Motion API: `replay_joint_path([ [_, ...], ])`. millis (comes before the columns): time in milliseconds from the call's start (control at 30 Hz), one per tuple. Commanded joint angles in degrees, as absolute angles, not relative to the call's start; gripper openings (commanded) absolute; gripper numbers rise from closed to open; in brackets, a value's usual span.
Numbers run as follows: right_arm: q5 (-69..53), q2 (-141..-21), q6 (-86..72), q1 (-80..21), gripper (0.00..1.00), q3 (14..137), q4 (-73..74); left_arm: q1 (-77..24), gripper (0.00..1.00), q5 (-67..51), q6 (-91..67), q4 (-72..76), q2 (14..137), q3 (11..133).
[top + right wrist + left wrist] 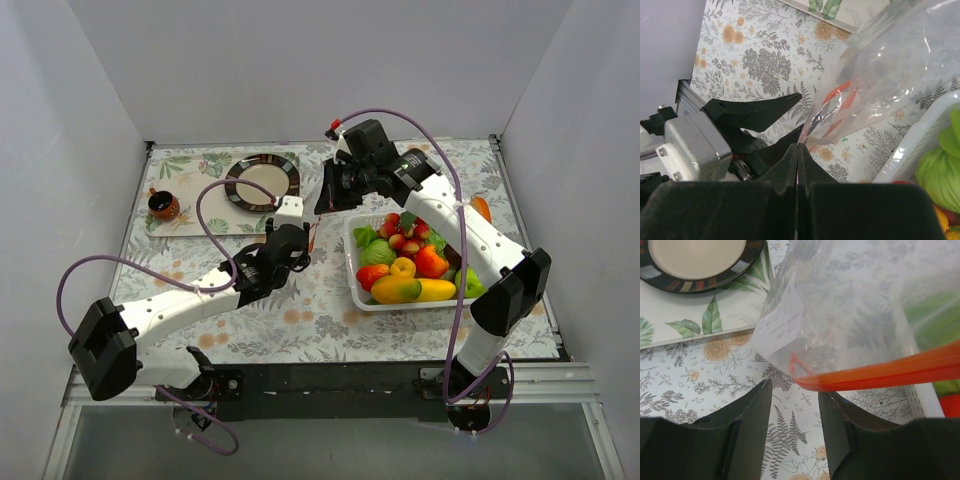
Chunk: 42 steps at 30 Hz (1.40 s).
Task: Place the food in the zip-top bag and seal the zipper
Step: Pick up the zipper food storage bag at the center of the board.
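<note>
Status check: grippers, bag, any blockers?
Right gripper shut on zip-top bag edge, bag held up. Left gripper open, just short of the zipper. Food in white basket, bag looks empty. No obstruction seen.

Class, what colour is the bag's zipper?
The zipper is orange-red, clearest in left wrist view.

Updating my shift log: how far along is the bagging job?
Early. Done: the right gripper is shut on an edge of the clear plastic zip-top bag. In hand: the open left gripper sits near the orange-red zipper strip, not gripping it. Left: the glossy toy food lies in the white plastic basket; none shows in the bag, so filling and sealing remain.
</note>
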<state>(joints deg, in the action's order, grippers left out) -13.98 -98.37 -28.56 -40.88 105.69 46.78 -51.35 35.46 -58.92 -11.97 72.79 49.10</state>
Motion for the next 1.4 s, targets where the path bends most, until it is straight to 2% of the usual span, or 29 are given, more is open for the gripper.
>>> replay_joint_path([
  [0,-15.99,-95.89,-29.71,-40.78,0.01,104.94,44.91,-51.68,0.41,36.57,-59.15,-7.66,69.35,47.73],
  [167,-16.44,-95.45,-30.14,-40.78,0.01,104.41,44.56,-51.68,0.42,37.35,-59.41,-5.63,68.9,46.84],
  [300,-15.91,-95.1,-29.97,-40.78,0.01,104.85,44.74,-51.68,0.36,38.93,-59.85,-5.63,68.73,46.58],
  [367,-14.51,-95.18,-29.36,-40.69,0.01,105.2,45.17,-51.68,0.25,39.46,-59.85,-5.63,68.12,46.58],
  [400,-13.89,-95.19,-29.01,-40.69,0.01,105.81,45.35,-51.59,0.1,39.29,-59.77,-5.8,67.77,46.67],
  [467,-12.75,-95.36,-27.95,-40.61,0.01,106.61,45.44,-51.59,0.01,37.8,-59.85,-7.63,66.01,48.15],
  [533,-9.42,-95.45,-26.55,-40.78,0.02,108.1,45.09,-51.59,0.0,34.82,-60.64,-10.79,64.52,51.05],
  [567,-7.23,-95.36,-24.98,-41.22,0.2,108.71,44.57,-51.59,0.0,31.41,-61.43,-16.64,64.6,53.07],
  [633,-4.5,-95.19,-23.3,-42.36,0.42,109.94,43.6,-51.5,0.0,28.31,-63.8,-24.57,65.82,61.23],
  [667,-1.79,-94.75,-21.64,-44.1,0.59,110.21,42.98,-51.42,0.0,27.08,-67.11,-33.05,68.09,64.48],
  [767,4.02,-93.26,-19.78,-47.53,0.74,110.66,40.0,-51.07,0.0,23.39,-73.36,-45.74,71.62,72.58],
  [900,10.01,-88.96,-19.95,-49.83,0.78,106.36,35.43,-47.03,0.0,15.76,-79.87,-54.13,73.21,77.43],
  [967,12.21,-84.32,-20.65,-50.18,0.79,100.33,31.39,-42.03,0.0,5.57,-80.42,-53.71,72.43,76.56],
  [1067,14.06,-77.64,-21.97,-50.18,0.83,93.01,24.19,-37.62,0.0,-1.83,-81.21,-52.82,70.58,74.89],
  [1367,14.33,-67.96,-24.34,-50.36,0.83,75.26,15.5,-33.32,0.0,-4.82,-85.43,-51.25,65.66,74.89],
])
